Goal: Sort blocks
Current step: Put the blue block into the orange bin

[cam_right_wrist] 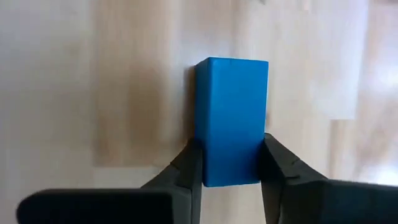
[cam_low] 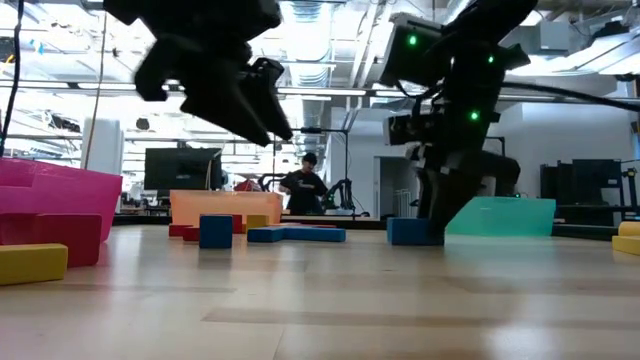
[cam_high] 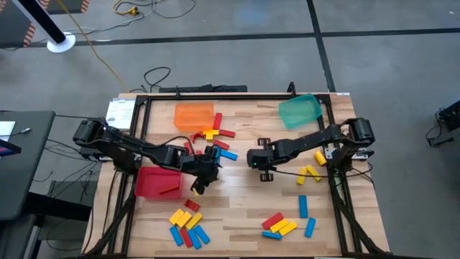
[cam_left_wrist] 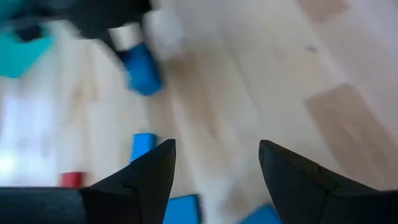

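A wooden table (cam_high: 237, 205) stands on a grey floor; the low view looks past it into a workshop where a person (cam_low: 303, 185) stands far back. No writing can be read anywhere.

In the right wrist view, the right gripper's (cam_right_wrist: 230, 163) fingers are clamped on the two long sides of a blue block (cam_right_wrist: 231, 118) lying on the wood. The high view puts this gripper (cam_high: 253, 158) near the table's middle, its block hidden beneath it; the low view shows the block (cam_low: 408, 231) down on the table.

The left gripper (cam_left_wrist: 214, 163) has its fingers spread wide with nothing between them, above bare wood and a few blue blocks. From above it (cam_high: 203, 175) is just beside the red bin (cam_high: 154, 181).

Only the high view shows the whole spread: an orange bin (cam_high: 194, 115), a green bin (cam_high: 298, 109), and red, blue and yellow blocks (cam_high: 188, 224) in clusters across the table.
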Action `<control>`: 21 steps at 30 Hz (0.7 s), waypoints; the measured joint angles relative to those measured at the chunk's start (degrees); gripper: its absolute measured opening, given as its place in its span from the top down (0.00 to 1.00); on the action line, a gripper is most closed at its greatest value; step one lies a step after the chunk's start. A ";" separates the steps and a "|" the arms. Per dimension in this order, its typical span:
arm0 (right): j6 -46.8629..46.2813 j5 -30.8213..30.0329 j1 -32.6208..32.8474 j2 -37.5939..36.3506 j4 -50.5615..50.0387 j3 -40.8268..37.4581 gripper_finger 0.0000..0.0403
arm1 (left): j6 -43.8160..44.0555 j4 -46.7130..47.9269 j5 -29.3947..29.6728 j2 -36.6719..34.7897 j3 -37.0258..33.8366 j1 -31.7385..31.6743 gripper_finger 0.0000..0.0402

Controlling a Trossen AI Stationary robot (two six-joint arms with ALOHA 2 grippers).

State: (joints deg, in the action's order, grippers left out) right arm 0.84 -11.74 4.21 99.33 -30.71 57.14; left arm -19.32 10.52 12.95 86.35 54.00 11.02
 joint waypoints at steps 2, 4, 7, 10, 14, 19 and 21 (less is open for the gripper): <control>-1.47 0.49 1.39 -0.01 0.10 1.52 0.71 | 0.35 -1.88 2.56 0.00 0.00 -0.28 0.44; -2.22 0.47 2.82 -0.69 0.57 3.45 0.69 | 0.48 -3.73 3.41 0.00 0.00 -0.76 0.44; -2.89 0.35 4.52 -1.22 0.96 6.67 0.67 | 1.53 -6.10 3.45 0.00 0.00 -1.52 0.44; -3.94 -0.83 5.62 -1.53 0.64 9.71 0.68 | 3.19 -7.56 3.39 0.00 0.02 -2.16 0.44; -4.52 -3.35 6.73 -1.65 0.65 12.71 0.68 | 6.11 -10.80 -0.69 0.00 0.02 -2.30 0.44; -5.40 -4.29 6.69 -1.64 1.38 14.83 0.68 | 10.67 -13.54 -2.25 0.00 0.02 -2.05 0.44; -5.46 -4.75 6.84 -1.64 1.23 15.29 0.68 | 11.92 -14.08 -2.21 0.00 0.02 -2.09 0.44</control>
State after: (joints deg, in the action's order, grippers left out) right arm -4.62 -16.49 11.05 97.69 -29.48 72.43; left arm -7.40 -3.56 10.74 86.35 54.02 8.93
